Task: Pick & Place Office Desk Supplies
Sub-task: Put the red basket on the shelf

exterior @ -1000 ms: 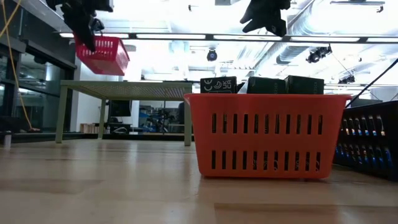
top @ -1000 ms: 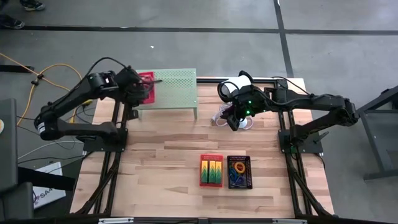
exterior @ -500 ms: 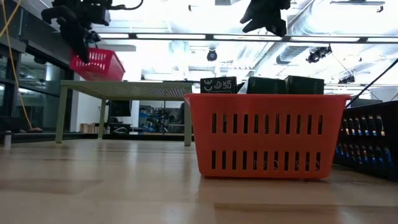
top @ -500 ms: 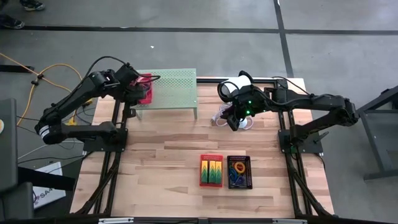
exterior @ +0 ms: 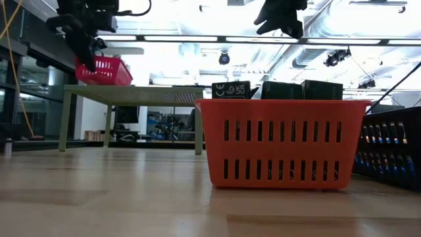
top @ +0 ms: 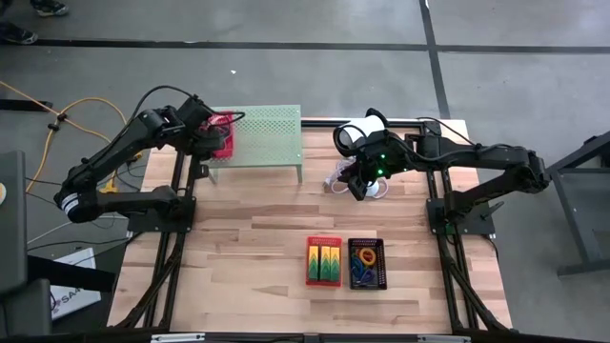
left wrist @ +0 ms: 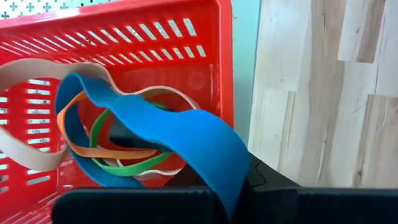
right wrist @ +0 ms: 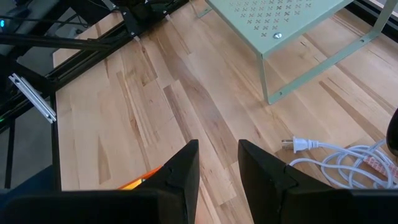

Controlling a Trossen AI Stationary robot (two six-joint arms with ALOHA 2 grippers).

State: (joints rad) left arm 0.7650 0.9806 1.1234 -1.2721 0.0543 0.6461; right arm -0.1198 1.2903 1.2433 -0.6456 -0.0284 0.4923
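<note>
My left gripper (top: 212, 136) is shut on a red-pink mesh basket (top: 224, 135) over the left end of the pale-green perforated stand (top: 262, 129). In the low view the basket (exterior: 102, 70) hangs at the stand's top; whether it touches I cannot tell. Coloured rubber bands (left wrist: 112, 143) lie in it, and a wide blue loop (left wrist: 168, 127) drapes over its rim. An orange basket (top: 324, 260) with green packs (exterior: 302, 89) and a black basket (top: 367, 263) with loops stand on the table near its front. My right gripper (top: 355, 187) hovers open over the table's middle. My left gripper holds the basket by its side wall at the rim (left wrist: 227, 134); the blue loop and the gripper's own body hide the fingers there. In the low view the fingers (exterior: 84, 47) come down from above at a slant. The basket hangs below them, nearly level.
A white cylinder device (top: 362, 131) with its cable and plug (right wrist: 295, 144) lies at the table's far side under my right arm. Bare wood (top: 248, 238) spreads between the stand and the two baskets at the front.
My left gripper has swung a little toward the table's left edge and gone down with the red-pink basket. The basket, tilted and well above the stand a second ago, now hangs nearly level at the stand's top.
</note>
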